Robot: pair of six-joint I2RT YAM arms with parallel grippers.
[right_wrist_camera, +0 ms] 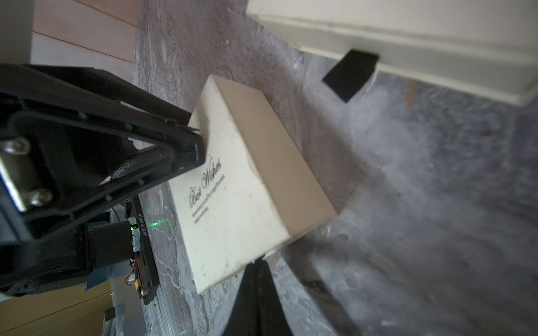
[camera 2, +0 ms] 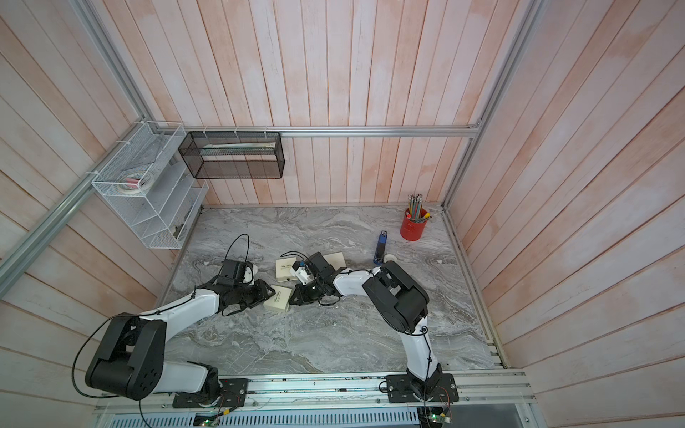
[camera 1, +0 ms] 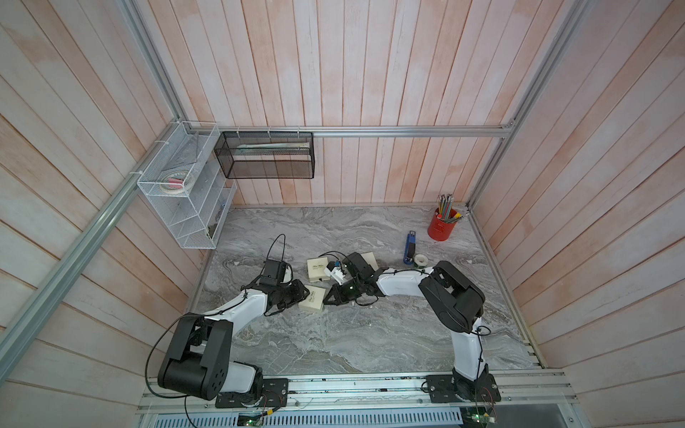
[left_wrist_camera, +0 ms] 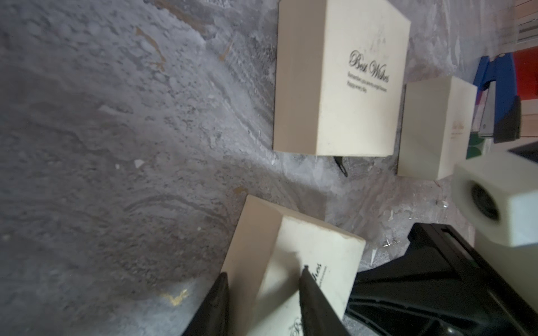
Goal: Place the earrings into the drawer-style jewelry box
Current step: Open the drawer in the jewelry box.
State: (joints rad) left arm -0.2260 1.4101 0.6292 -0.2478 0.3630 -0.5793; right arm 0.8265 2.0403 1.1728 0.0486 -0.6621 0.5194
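Observation:
Three cream "Best Wishes" drawer-style jewelry boxes lie on the marble. The nearest jewelry box sits between both arms. My left gripper is part open on its end, one finger on the lid and one down its side. My right gripper is shut, tips touching the box's opposite edge; what they pinch is hidden. Small silvery earrings lie on the table beside this box.
A second box and a third box lie just behind. A blue stapler, tape roll and red pencil cup stand at the back right. Wire baskets hang on the left wall.

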